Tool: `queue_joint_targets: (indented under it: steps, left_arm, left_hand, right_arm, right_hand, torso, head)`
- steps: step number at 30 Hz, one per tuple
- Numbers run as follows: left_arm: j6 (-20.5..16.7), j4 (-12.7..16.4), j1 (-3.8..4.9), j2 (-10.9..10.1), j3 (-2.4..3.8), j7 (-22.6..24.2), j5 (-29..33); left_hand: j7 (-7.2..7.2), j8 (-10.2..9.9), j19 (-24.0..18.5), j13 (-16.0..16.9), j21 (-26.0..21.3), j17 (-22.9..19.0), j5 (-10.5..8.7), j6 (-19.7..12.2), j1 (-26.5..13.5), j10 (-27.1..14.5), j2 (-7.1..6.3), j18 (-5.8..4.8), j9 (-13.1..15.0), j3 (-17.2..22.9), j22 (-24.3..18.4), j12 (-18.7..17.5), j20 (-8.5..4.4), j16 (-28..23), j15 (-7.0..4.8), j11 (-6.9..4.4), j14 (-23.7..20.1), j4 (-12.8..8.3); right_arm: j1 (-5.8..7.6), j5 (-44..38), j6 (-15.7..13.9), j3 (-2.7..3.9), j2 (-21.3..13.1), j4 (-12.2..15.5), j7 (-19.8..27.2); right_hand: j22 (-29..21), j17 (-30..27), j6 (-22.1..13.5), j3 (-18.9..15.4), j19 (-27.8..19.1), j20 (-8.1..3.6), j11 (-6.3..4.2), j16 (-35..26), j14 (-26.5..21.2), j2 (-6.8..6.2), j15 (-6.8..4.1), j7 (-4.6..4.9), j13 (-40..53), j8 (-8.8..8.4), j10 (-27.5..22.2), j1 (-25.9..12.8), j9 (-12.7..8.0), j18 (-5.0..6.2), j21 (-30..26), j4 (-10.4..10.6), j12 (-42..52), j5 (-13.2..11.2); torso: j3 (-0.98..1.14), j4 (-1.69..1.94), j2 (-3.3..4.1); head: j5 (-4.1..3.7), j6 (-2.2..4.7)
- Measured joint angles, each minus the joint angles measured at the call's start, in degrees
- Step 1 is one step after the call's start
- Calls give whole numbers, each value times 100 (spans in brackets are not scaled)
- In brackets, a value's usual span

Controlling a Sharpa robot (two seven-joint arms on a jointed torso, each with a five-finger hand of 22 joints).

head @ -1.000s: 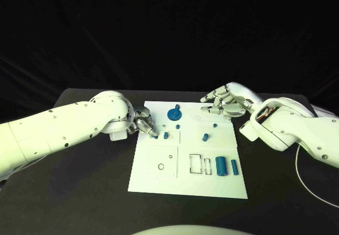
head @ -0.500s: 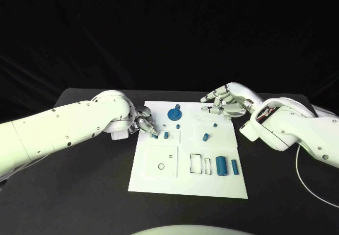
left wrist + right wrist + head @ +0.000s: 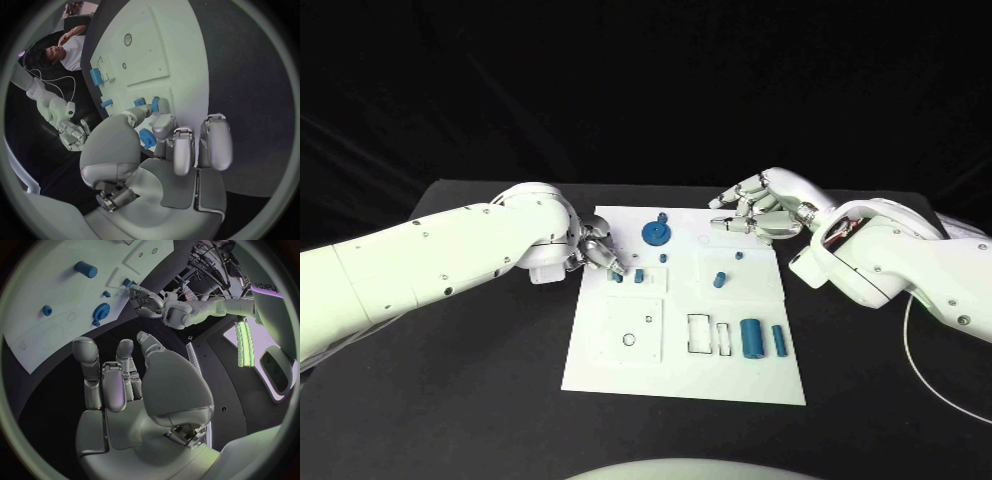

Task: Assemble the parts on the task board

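Head view: white task board (image 3: pixel 678 370), blue parts (image 3: pixel 753 339)

A hard light from above picks out the white task board (image 3: pixel 682 300) and both arms against a black table (image 3: pixel 473 380) and backdrop, with glare along the left arm. The head view is sharp. Both wrist views bend straight edges, darkening toward the rim from twelve round to six o'clock.

Left hand (image 3: pixel 593 252) hides its fingers' grip on part (image 3: pixel 617 277)
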Motion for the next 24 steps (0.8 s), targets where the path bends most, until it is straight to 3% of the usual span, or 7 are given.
queue_joint_targets:
  steps: [10, 21, 24]
  left_arm:
    - [-7, 1, -8, 25, -7, -76, 2]
    - [-45, 16, -17, 14, -11, -136, 2]
    - [-87, 43, -22, -9, -14, -143, 2]
  left_hand:
    - [-34, -22, 21, 54, 58, 0, 17, 96, -152, 54, -60, 0, -17, -294, 2, 55, -21, 0, -20, -29, 21, 113]
    - [-25, -62, 0, 82, 94, 0, -10, 189, -398, 84, -188, 0, -76, -1285, 4, 57, -41, 0, -20, -42, 21, 424]
    - [-45, -65, 0, 109, 94, 0, -370, 208, -398, 96, -188, 1, -91, -1638, 4, 75, -41, 0, -41, -55, 0, 537]
  right_arm:
    - [0, 2, 10, 0, 3, -3, -2]
    - [0, 3, 16, 0, 3, -5, -5]
    - [0, 4, 17, 0, 3, -8, -5]
  right_hand:
    - [0, 0, 0, 0, 0, 0, 0, 0, 0, 0, 0, 0, 0, 0, 0, 0, 0, 0, 0, 0, 0, 0]
    - [-8, 0, 0, 16, 0, 0, 0, 0, 0, 0, 0, 0, 1, 0, 0, 0, 0, 0, 0, 16, 0, 0]
    - [-8, -1, 0, 16, 0, 0, 0, 0, 0, 0, 0, 0, 1, 0, 0, 0, 0, 0, 0, 16, 0, 0]
  torso:
    - [-5, 3, 1]
    - [-9, 3, 1]
    - [-9, 3, 2]
  head:
    - [-12, -12]
    - [-16, -14]
    - [-18, -14]
